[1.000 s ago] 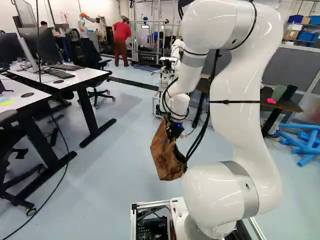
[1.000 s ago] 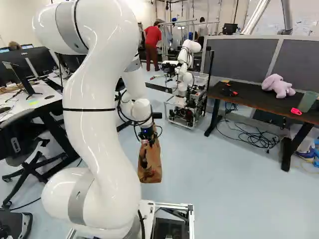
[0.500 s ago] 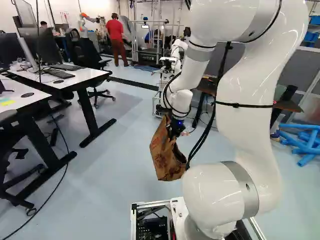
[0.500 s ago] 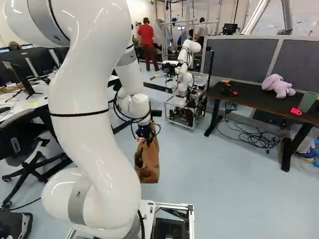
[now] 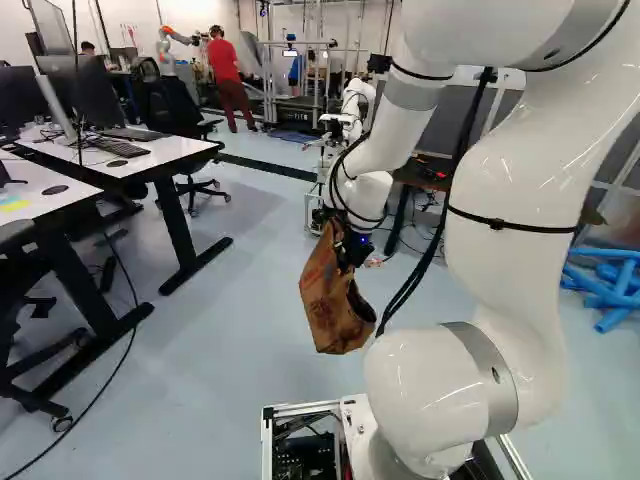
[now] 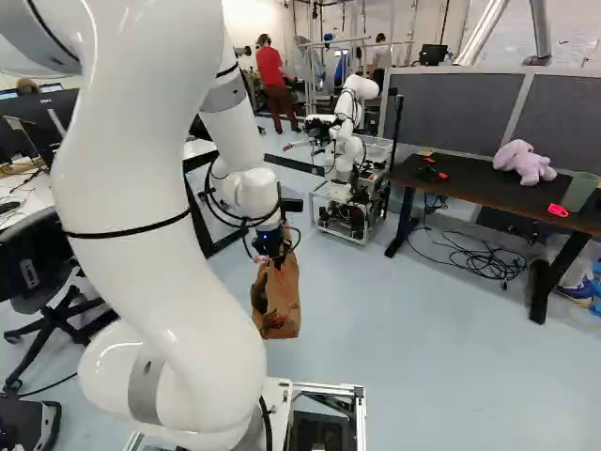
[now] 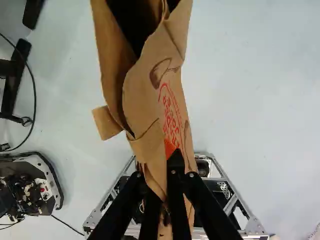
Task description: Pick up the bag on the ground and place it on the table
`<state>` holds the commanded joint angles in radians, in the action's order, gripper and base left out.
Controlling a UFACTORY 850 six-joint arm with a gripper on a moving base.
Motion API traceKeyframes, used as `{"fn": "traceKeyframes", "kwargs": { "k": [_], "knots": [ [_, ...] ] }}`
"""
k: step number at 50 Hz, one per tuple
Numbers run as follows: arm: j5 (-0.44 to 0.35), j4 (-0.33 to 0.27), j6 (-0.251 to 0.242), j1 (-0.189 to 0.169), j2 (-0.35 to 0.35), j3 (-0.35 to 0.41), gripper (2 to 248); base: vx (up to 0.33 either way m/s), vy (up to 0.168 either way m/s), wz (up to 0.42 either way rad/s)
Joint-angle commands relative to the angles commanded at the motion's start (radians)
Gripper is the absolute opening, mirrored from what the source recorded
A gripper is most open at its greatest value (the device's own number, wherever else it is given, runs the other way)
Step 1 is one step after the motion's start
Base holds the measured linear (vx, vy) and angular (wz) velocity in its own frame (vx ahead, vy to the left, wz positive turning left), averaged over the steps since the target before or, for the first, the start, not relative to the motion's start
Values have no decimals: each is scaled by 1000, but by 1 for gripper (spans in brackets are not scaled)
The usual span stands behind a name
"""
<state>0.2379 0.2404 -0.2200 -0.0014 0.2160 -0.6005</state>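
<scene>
I have the bag [image 6: 277,305] hanging from the fingers [image 5: 350,254] over the floor [image 6: 404,376], ahead of my base. In the right base view, the bench [image 6: 470,195] stands to the right of the bag, with a partition [image 6: 470,105] behind it. A stuffed toy [image 6: 524,162] sits on that bench towards the partition, a cup [image 6: 579,193] to its right. Cables [image 6: 479,261] lie on the floor between the bench legs. Just left of the bench I see another robot [image 6: 349,117], farther off than the bag. At the left of the left base view, a second bench [image 5: 165,158] carries a keyboard [image 5: 117,146], with an office chair [image 5: 180,112] behind it.
</scene>
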Motion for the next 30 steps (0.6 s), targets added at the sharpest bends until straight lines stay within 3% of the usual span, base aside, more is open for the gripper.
{"fn": "traceKeyframes", "kwargs": {
  "k": [30],
  "knots": [
    [89, -32, 0, 0, -162, 61, 21, 0, 0, 0]
  ]
}}
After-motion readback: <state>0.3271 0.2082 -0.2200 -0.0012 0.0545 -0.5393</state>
